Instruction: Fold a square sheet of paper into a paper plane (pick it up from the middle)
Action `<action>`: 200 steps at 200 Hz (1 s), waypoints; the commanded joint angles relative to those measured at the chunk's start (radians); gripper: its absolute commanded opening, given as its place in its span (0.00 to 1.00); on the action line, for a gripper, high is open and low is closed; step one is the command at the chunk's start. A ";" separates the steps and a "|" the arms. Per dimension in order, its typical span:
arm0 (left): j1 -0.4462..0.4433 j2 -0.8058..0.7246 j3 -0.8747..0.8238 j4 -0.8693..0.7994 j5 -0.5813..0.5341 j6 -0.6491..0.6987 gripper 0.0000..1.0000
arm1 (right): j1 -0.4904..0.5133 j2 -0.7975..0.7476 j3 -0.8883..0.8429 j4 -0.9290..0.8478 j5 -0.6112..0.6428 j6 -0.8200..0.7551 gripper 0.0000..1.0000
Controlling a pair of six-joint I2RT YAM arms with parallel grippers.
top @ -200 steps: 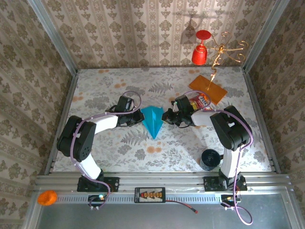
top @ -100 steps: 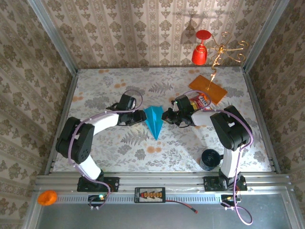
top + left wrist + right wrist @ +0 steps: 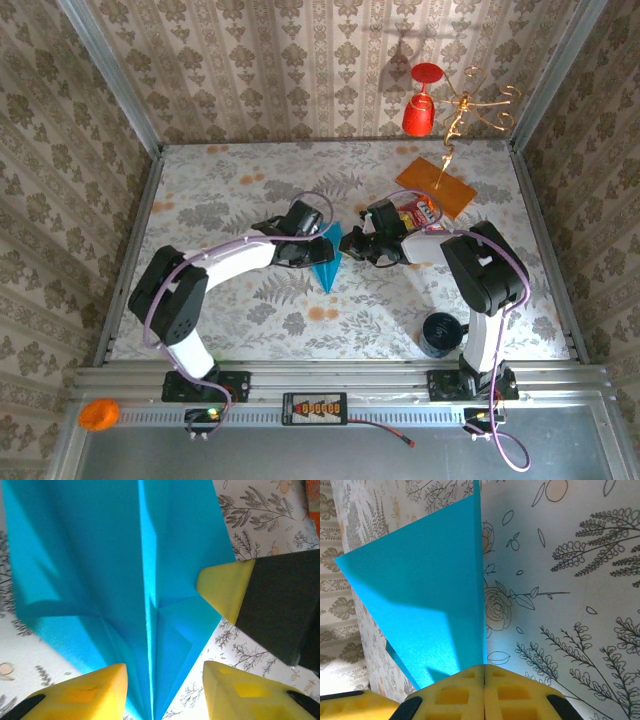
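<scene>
At the near rail, an orange ball [image 3: 99, 413] on the left and a small black box [image 3: 315, 408] between the two arm bases. Just past the right base, a dark round cup [image 3: 438, 333] on the flower-patterned table [image 3: 220, 320].

At mid-table, the teal-blue paper plane [image 3: 326, 270], lying with its point toward the rail. Wide end covered from above by the left gripper [image 3: 320, 246], jaws apart, yellow fingertips [image 3: 75, 695] on either side of the centre crease. On the plane's right edge, the right gripper [image 3: 346, 243], pressed together on the paper, sheet emerging from between its closed pads [image 3: 455, 690].

Behind the right wrist, a red-and-yellow snack packet [image 3: 418, 211], partly hidden by the arm. Beyond it, a flat orange card [image 3: 436, 187]. In front of the back wall, a red goblet shape [image 3: 422, 100] and a gold wire figure [image 3: 470, 105], too thin to make out.

Plane's outer edges partly visible in both wrist views.
</scene>
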 commanded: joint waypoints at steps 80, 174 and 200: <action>-0.033 0.099 0.073 -0.067 -0.037 0.029 0.52 | -0.003 0.027 0.018 0.006 -0.032 0.005 0.07; -0.042 0.140 0.098 -0.079 -0.039 0.076 0.59 | -0.004 0.031 0.027 -0.004 -0.034 0.003 0.07; -0.043 0.155 0.110 -0.093 -0.043 0.079 0.56 | -0.005 0.029 0.029 -0.007 -0.034 0.001 0.07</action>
